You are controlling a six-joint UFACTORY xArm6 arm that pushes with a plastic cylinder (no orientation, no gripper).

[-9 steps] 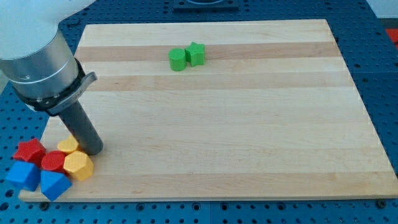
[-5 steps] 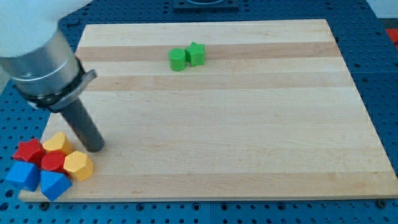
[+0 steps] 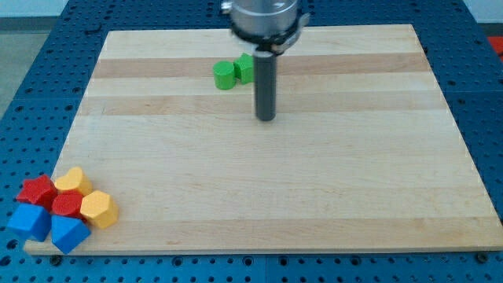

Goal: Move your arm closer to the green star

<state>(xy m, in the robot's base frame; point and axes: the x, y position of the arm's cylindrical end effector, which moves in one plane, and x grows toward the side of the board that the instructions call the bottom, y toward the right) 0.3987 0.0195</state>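
Observation:
The green star lies near the view's top, left of centre, partly hidden behind my rod. A green round block touches it on its left. My tip rests on the board just below and slightly right of the green star, a short gap away from it.
A cluster sits at the board's bottom left corner: a red star, a red block, two yellow blocks and two blue blocks. The wooden board's edge runs down the view's right.
My rod has swept from beside the bottom-left cluster up and to the right, to just below the green star. The yellow heart has moved slightly left; no other block has moved.

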